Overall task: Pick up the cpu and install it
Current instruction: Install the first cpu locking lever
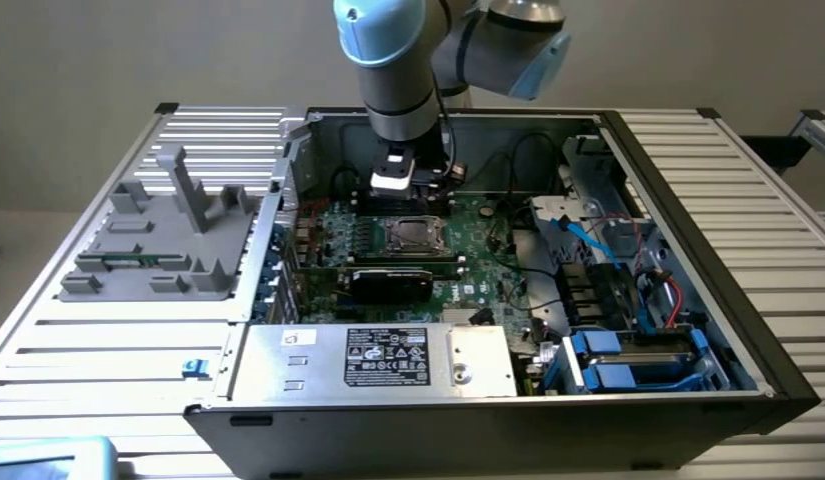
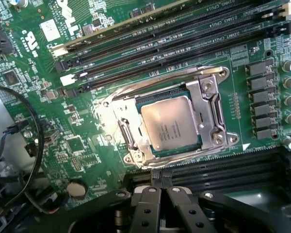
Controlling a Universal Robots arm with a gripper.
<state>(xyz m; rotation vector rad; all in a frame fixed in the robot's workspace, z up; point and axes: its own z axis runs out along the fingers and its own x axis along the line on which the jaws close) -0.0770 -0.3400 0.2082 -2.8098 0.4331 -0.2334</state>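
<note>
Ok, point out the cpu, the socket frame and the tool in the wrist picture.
cpu [image 2: 169, 127], wrist view, middle of its silver lid.
socket frame [image 2: 211, 104], wrist view, metal bracket beside the chip.
tool [image 2: 163, 206], wrist view, where the shut black fingers meet.

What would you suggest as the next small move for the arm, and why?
Probably a short straight lift away from the board. The cpu already lies inside the metal-framed socket, and the pincer is shut, holding nothing, just beside the socket, so nothing there seems left to grip.
</note>
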